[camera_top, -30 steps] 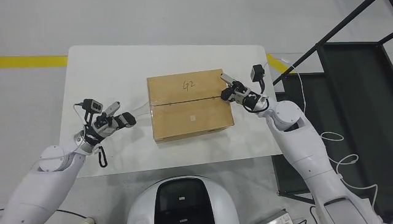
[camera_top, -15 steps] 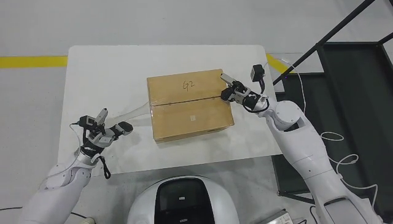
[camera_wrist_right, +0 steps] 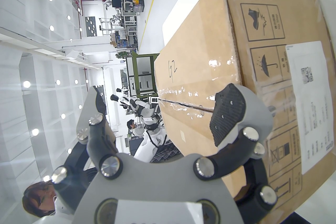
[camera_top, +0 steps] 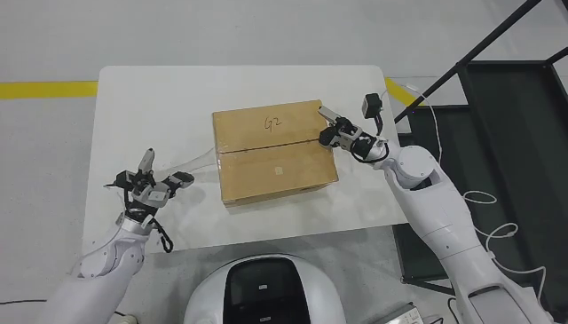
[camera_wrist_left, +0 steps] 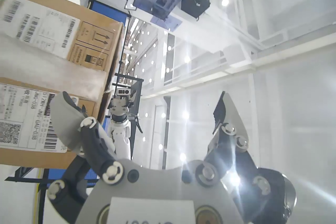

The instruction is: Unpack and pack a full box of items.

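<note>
A white table point(camera_top: 151, 102), seen from above, holds 1 closed brown cardboard box point(camera_top: 275, 151) near its middle. The box's 2 top flaps meet in a taped seam across the lid, and the far flap has a handwritten mark. The right gripper point(camera_top: 329, 126) is at the right end of the box, level with the seam. Its 2 fingers are spread and hold nothing. Its wrist view shows 1 black ridged pad point(camera_wrist_right: 228, 109) over the box's top edge, but contact cannot be judged. The left gripper point(camera_top: 164, 169) is over the front left part of the table, apart from the box. Its 2 fingers are splayed wide with nothing between them. A pale band of clear tape point(camera_wrist_left: 52, 64) crosses the box's labelled left side and trails toward this gripper. A dark metal rack point(camera_top: 497, 120) stands just beside the table on the right.
</note>
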`<move>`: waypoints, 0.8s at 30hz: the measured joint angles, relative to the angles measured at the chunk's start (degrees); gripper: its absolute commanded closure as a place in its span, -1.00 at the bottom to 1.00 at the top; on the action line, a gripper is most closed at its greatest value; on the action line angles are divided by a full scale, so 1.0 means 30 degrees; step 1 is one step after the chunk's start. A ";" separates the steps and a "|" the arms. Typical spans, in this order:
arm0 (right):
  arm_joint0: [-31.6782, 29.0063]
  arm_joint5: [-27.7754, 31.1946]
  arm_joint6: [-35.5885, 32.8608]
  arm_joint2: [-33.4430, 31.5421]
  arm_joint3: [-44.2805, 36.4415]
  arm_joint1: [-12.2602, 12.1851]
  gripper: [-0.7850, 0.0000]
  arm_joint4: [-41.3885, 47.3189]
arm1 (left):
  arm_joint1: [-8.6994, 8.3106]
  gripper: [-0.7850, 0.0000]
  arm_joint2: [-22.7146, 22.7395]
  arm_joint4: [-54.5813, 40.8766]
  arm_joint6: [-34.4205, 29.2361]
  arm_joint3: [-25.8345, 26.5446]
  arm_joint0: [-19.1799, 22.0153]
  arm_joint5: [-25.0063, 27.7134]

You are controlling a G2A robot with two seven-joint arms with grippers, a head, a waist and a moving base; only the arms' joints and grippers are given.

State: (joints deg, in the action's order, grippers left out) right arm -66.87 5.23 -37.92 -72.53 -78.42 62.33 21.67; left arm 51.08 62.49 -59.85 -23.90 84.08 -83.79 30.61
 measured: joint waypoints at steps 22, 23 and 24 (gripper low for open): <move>0.0000 0.0000 0.0000 0.0000 0.0000 0.0000 -1.00 0.0000 | 0.2088 -1.00 -0.2474 0.6399 0.9643 -0.0819 0.1639 -0.1293; 0.0000 0.0000 0.0000 0.0000 0.0000 0.0000 -1.00 0.0000 | 0.2163 -1.00 -0.2523 0.6427 0.9754 -0.0908 0.1677 -0.1314; 0.0000 0.0000 0.0000 0.0000 0.0000 0.0000 -1.00 0.0000 | 0.2254 -1.00 -0.2551 0.6472 0.9878 -0.1029 0.1720 -0.1306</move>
State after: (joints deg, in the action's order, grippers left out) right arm -66.87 5.23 -37.92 -72.53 -78.42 62.33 21.67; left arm 57.84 54.84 -40.43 5.73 80.99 -78.62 26.69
